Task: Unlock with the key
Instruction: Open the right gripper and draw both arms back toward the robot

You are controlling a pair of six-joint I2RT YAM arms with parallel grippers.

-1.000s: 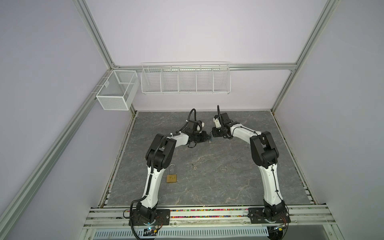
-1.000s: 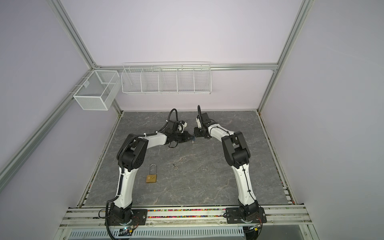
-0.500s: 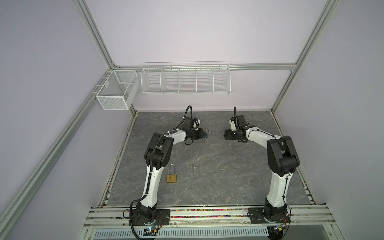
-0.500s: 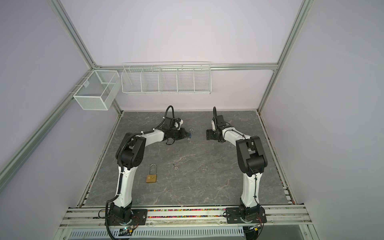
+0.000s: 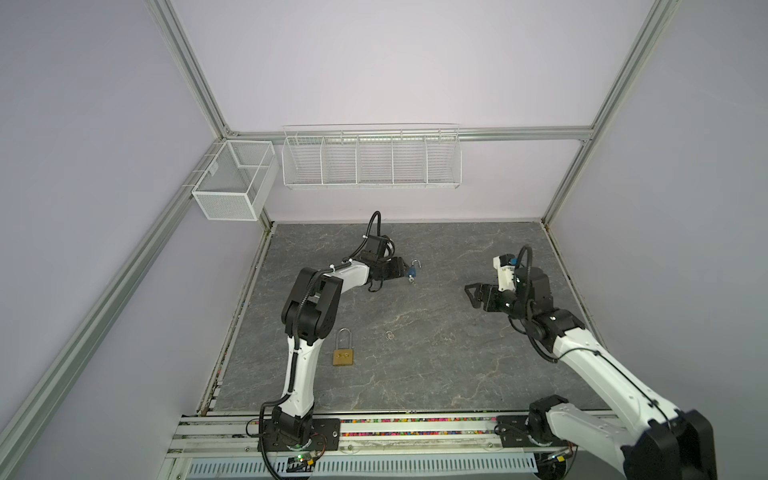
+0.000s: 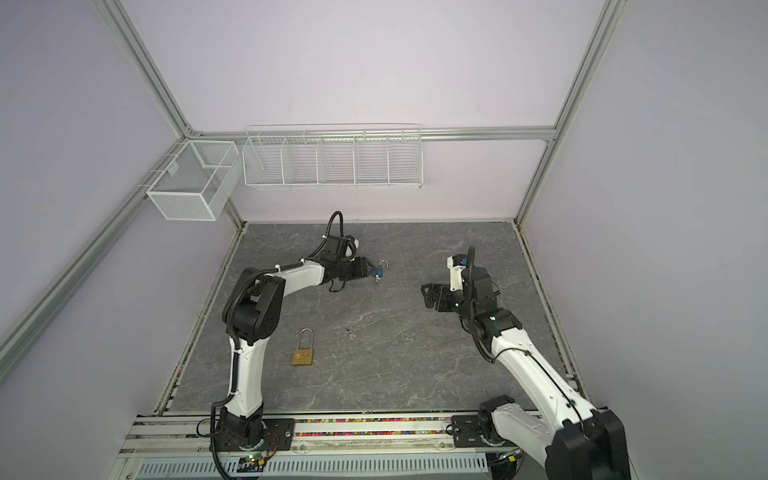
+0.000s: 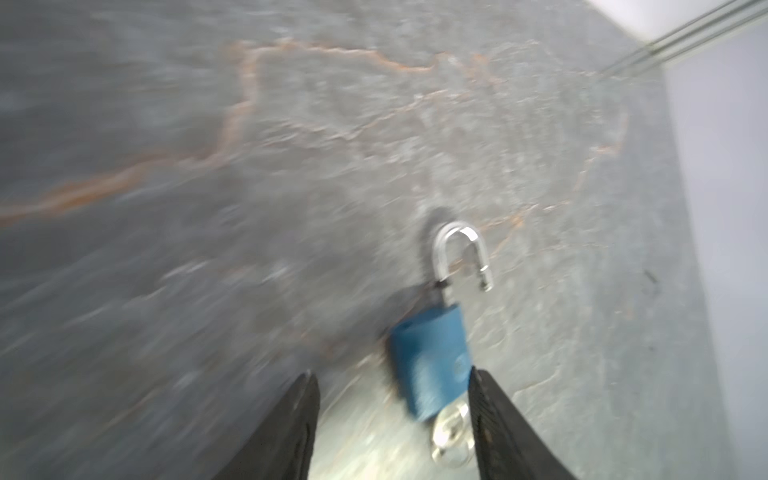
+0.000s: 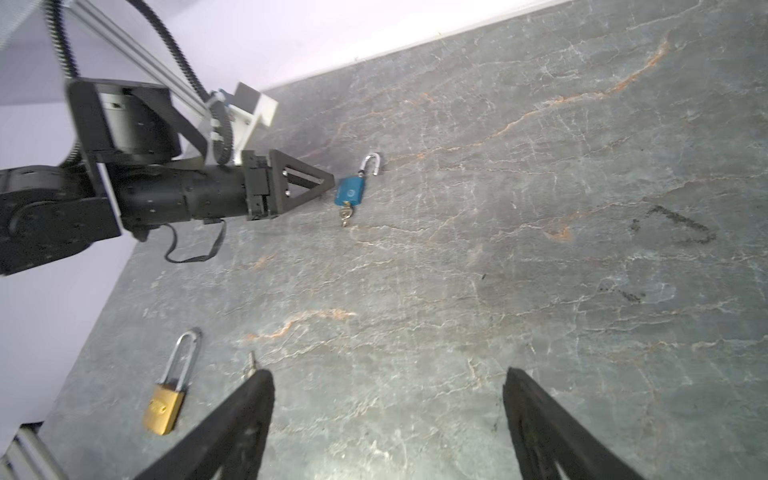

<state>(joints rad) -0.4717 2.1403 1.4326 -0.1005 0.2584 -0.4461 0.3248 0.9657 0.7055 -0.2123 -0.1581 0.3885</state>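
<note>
Far centre of grey table (image 5: 457, 365): blue padlock (image 5: 412, 273), flat on the surface, shackle (image 7: 459, 249) swung open, free end clear of the body. In the keyhole at the body's near end: silver key (image 7: 451, 432). Same placement in both top views.

Low over the table, reaching in from the left: left gripper (image 5: 401, 270), tips right at the blue padlock. Jaws part open, not clamped on anything. In the left wrist view, blue body between the fingers (image 7: 496, 419), close against one, clear gap to the other. Touching that finger or just beside it: cannot tell, view blurred.

Right side of table, held above the surface, pointing left: right gripper (image 5: 471, 296), well apart from the blue padlock. Jaws spread wide, nothing between them, only bare table there in the right wrist view.

Near left: brass padlock (image 5: 343, 357), flat, long shackle closed and pointing far, just beside left arm (image 5: 311, 307) in both top views. Right of it, near centre: small metal piece (image 5: 389, 335) on the table, key or ring, too small to tell.

On the far wall, above the table: wire rack (image 5: 371, 158). At far left corner: mesh basket (image 5: 232, 187).
</note>
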